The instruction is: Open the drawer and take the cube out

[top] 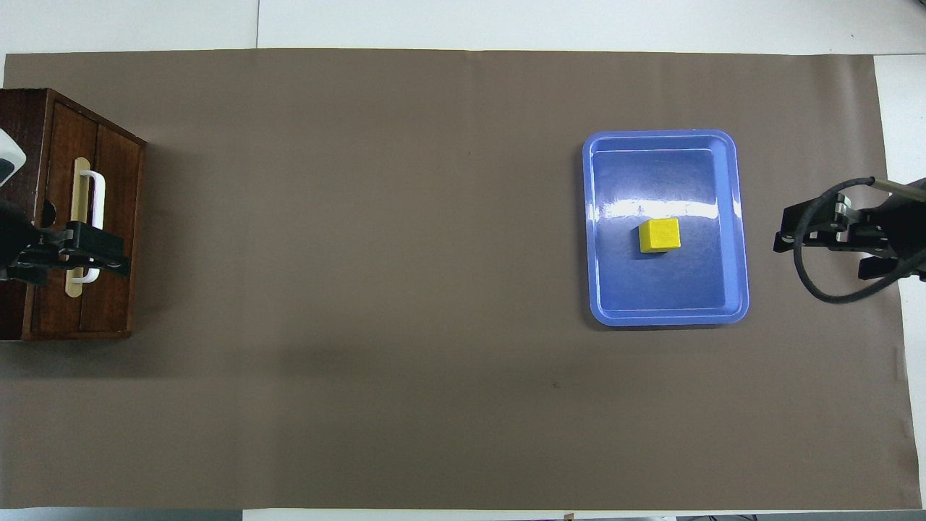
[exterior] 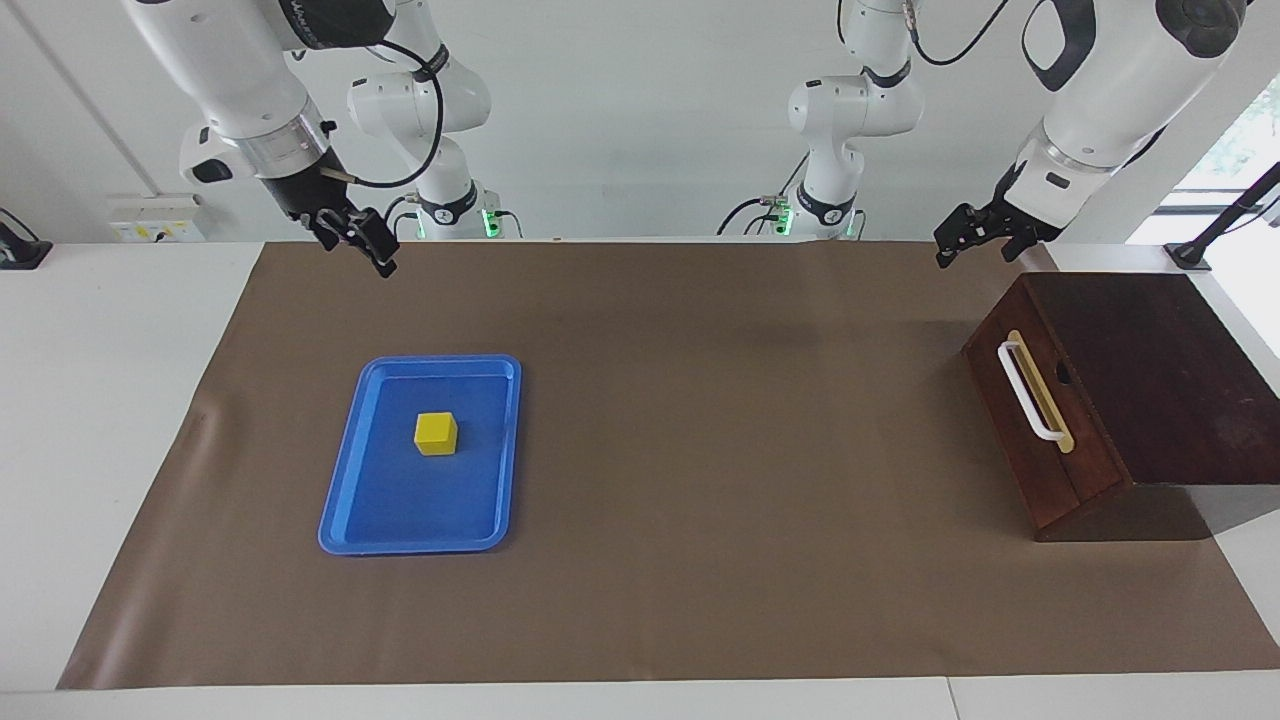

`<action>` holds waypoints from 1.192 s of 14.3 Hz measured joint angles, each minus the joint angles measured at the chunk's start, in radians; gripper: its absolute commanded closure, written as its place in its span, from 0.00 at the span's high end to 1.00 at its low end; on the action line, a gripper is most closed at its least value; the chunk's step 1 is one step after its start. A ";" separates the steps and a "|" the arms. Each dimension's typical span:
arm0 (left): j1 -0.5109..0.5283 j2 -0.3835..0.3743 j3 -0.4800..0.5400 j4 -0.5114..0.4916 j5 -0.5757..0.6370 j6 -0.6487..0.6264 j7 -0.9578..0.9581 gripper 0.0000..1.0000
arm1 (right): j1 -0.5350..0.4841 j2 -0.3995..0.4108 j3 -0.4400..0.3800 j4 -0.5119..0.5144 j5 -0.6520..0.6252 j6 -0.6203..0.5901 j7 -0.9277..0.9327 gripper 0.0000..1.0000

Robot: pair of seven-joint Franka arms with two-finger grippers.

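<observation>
**Cube in tray, drawer shut**

The cube (top: 659, 235) rests in the blue tray (top: 600, 289) on the brown mat (top: 362, 289). The drawer (top: 108, 231) is closed. The left gripper (top: 108, 257) covers its handle (top: 98, 195); the right gripper (top: 785, 235) sits beside the tray.

White table (exterior: 100, 400) under a brown mat (exterior: 700, 560) that covers most of it, bare white margins at both ends and along the edges. Plain white wall (exterior: 620, 110) at the robots' end. Window (exterior: 1245, 135) at one top corner of the facing view, daylight and greenery outside. Even, diffuse light; soft shadows on the mat.
</observation>
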 measured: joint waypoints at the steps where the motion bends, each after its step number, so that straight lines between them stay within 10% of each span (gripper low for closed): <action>1: -0.003 0.000 0.000 0.000 0.000 0.005 0.000 1.00 | 0.000 -0.003 -0.001 -0.001 -0.010 0.000 -0.059 1.00; 17: -0.004 0.000 0.006 -0.006 0.000 0.105 0.001 1.00 | -0.047 -0.003 -0.007 -0.008 -0.023 0.017 -0.328 1.00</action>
